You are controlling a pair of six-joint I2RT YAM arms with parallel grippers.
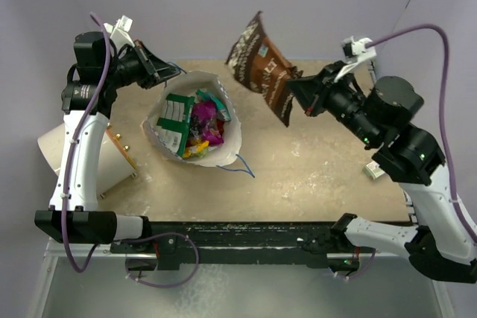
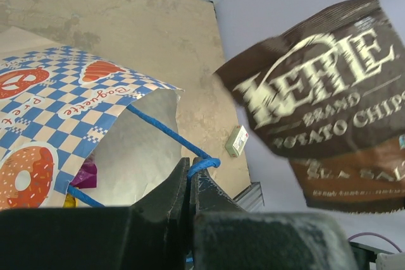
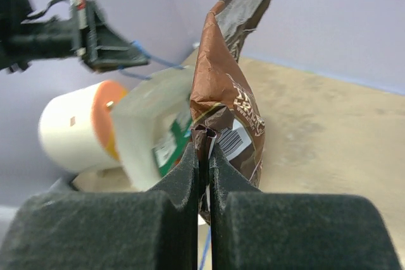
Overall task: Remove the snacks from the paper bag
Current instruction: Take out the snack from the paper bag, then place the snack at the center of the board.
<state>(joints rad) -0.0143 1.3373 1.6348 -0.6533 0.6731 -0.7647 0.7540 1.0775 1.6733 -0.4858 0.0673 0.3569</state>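
Fingers (image 2: 169, 195) of the left gripper (image 2: 192, 170) pinch tight on the blue cord handle (image 2: 166, 129) of the large white paper bag with blue check pattern (image 1: 165, 126). The bag stands left of centre on the tan table (image 1: 320, 161), mouth up and open. Small crinkly snack packets (image 1: 200, 126) sit inside it: green-and-white (image 1: 176, 115), purple (image 1: 214, 134), some red and yellow between them. The right gripper (image 1: 297, 88) has its fingers (image 3: 190, 169) clamped on one edge of a brown foil potato-chip bag (image 1: 259, 61), which is held up in the air to the right of the paper bag and apart from it. A white round drum with orange end (image 1: 63, 150) lies at the table's left edge, beside the left arm. A small white-green box (image 1: 374, 171) lies on the table near the right arm.
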